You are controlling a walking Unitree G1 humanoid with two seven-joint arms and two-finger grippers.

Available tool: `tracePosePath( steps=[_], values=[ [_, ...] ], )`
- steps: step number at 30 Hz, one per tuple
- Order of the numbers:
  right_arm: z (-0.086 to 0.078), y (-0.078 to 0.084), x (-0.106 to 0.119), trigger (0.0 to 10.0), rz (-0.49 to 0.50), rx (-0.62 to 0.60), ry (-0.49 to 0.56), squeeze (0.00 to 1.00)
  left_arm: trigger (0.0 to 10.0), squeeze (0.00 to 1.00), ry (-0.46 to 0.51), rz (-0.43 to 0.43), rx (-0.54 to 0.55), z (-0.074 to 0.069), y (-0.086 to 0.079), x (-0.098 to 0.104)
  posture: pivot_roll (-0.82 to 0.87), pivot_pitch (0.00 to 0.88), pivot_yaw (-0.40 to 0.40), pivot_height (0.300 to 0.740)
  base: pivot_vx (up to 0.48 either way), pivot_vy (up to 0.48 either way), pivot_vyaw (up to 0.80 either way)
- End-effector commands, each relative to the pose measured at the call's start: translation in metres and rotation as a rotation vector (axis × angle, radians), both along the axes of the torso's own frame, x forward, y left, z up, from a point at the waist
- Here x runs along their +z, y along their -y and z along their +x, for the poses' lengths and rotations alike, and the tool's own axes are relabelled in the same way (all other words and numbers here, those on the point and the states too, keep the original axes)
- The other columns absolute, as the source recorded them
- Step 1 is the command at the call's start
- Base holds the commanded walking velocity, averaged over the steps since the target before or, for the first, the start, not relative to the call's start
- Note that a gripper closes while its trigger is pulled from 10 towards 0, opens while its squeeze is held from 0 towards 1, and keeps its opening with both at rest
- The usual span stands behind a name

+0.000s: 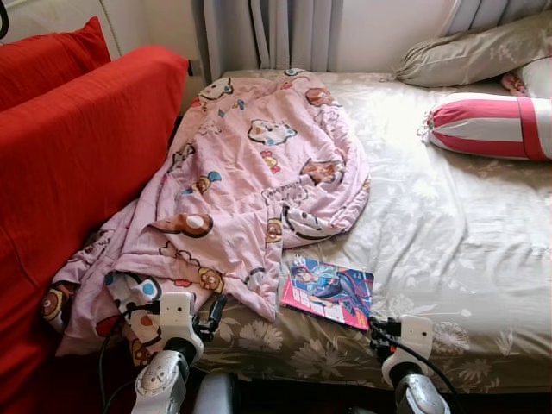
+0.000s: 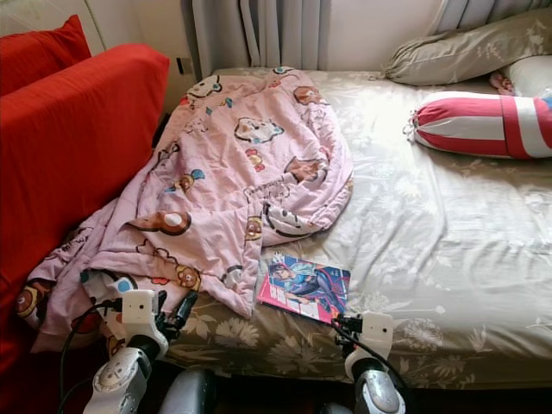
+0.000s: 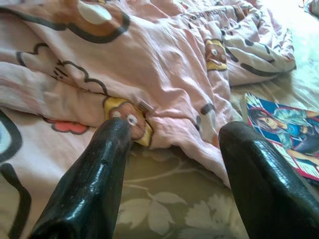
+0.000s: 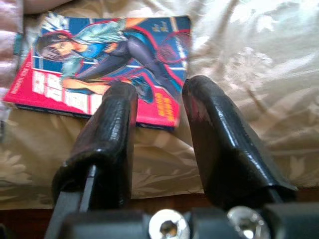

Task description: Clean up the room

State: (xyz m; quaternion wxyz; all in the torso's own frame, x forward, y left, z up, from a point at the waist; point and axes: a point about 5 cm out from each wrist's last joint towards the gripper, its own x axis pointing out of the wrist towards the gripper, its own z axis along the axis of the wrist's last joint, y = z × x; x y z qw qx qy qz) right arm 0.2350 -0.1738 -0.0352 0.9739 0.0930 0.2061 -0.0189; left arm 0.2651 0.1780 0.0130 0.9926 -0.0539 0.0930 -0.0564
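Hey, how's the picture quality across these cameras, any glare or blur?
Head views: sharp, daylight washing out the bedsheet toward the pillows. Left wrist view: soft, the pink blanket hazy, top corner overexposed. Right wrist view: the comic book slightly blurred, glare on the sheet beside it.

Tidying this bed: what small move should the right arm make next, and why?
Probably ease the right gripper forward to the comic book: its fingers are open and just short of the book's near edge, which lies flat on the bedsheet.
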Motion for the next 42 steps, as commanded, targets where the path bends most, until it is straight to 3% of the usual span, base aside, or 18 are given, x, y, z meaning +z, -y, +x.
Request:
tracePosePath(
  steps=[1,15,31,40,42],
  values=[
    [0.002,-0.003,0.0,10.0,0.011,0.013,-0.004,0.0,10.0,0.0,-0.005,-0.003,-0.005,0.0,0.0,0.0,0.03,0.083,-0.001,0.616,0.345,0.0,0.0],
    [0.002,-0.004,-0.002,10.0,0.03,0.005,-0.024,0.0,10.0,0.0,0.006,-0.002,-0.001,0.0,0.0,0.003,0.04,0.104,0.005,0.616,0.254,0.0,0.0],
    [0.024,-0.013,0.006,10.0,0.057,0.048,-0.064,0.0,10.0,0.0,0.029,0.007,-0.028,-0.001,0.003,0.009,0.09,0.17,0.02,0.616,0.0,0.0,0.0],
    [0.033,-0.02,0.014,10.0,0.105,0.036,-0.025,0.0,10.0,0.0,0.037,0.036,-0.039,-0.013,-0.006,0.014,0.13,0.214,0.042,0.596,0.0,0.0,0.0],
    [0.035,-0.021,0.013,10.0,0.168,-0.018,-0.036,0.0,10.0,0.0,0.033,0.052,-0.031,-0.021,-0.013,0.014,0.16,0.227,0.048,0.596,0.0,0.0,0.0]
  ],
)
